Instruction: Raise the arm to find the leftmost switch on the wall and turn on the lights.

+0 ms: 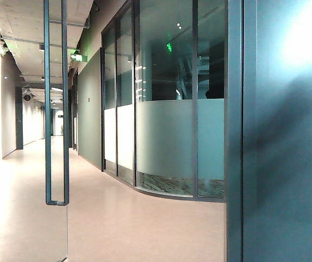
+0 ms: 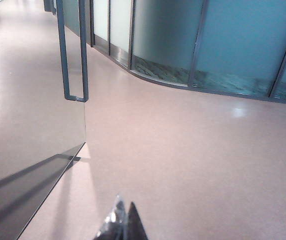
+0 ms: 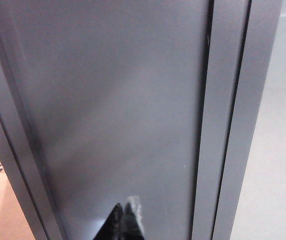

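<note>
no switch shows in any of the three views, so its place on the wall cannot be told from here. in the exterior view: a long corridor, a glass door (image 1: 25,164) with a tall dark pull handle (image 1: 57,109) at the left, a curved glass partition (image 1: 167,131) with a frosted band in the middle, and a flat grey wall panel (image 1: 287,164) close at the right; neither arm in sight there. in the left wrist view: left gripper (image 2: 123,225) low above the pale floor (image 2: 193,165), fingertips pressed together, holding nothing, aimed down the corridor toward the door handle and the partition's foot. in the right wrist view: right gripper (image 3: 125,220) tips likewise closed and empty, facing the grey panel (image 3: 113,100) from near, with a vertical frame post (image 3: 225,120) beside it running along the view's short axis. likely still at the search step: right arm nearer the wall, so probably the one to raise, with the switch presumably higher up than either camera now looks. no containers anywhere.
</note>
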Action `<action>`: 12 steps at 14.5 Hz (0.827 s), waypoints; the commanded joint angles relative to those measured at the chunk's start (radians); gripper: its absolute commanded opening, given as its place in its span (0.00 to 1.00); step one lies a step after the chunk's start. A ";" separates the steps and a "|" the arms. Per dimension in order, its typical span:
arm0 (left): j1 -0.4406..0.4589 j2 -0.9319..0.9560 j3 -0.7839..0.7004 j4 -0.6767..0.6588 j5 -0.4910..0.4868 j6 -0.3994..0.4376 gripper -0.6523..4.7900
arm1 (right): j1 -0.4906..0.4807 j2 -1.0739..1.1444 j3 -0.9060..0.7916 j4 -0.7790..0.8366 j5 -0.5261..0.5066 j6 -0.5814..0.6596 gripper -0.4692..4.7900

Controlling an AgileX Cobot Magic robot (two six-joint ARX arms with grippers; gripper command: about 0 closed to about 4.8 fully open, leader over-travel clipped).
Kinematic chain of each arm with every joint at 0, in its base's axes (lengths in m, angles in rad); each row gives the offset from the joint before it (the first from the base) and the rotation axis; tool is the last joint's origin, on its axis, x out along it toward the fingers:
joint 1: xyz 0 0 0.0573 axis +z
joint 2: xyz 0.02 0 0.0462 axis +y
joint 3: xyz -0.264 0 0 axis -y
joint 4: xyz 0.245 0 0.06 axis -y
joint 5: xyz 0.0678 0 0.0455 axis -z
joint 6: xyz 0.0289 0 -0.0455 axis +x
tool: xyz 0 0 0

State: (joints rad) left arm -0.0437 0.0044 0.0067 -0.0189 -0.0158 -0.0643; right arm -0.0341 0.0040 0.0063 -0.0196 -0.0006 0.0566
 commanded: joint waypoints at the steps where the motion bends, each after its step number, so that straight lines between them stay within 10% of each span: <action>1: 0.002 0.000 0.002 0.014 -0.003 0.004 0.11 | 0.000 -0.002 0.001 0.017 -0.001 0.003 0.09; 12: 0.002 0.000 0.002 0.057 0.020 -0.059 0.11 | 0.000 -0.002 0.001 0.111 -0.002 0.003 0.09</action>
State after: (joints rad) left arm -0.0437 0.0044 0.0067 -0.0158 -0.0071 -0.0883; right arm -0.0341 0.0040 0.0063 0.0174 -0.0006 0.0566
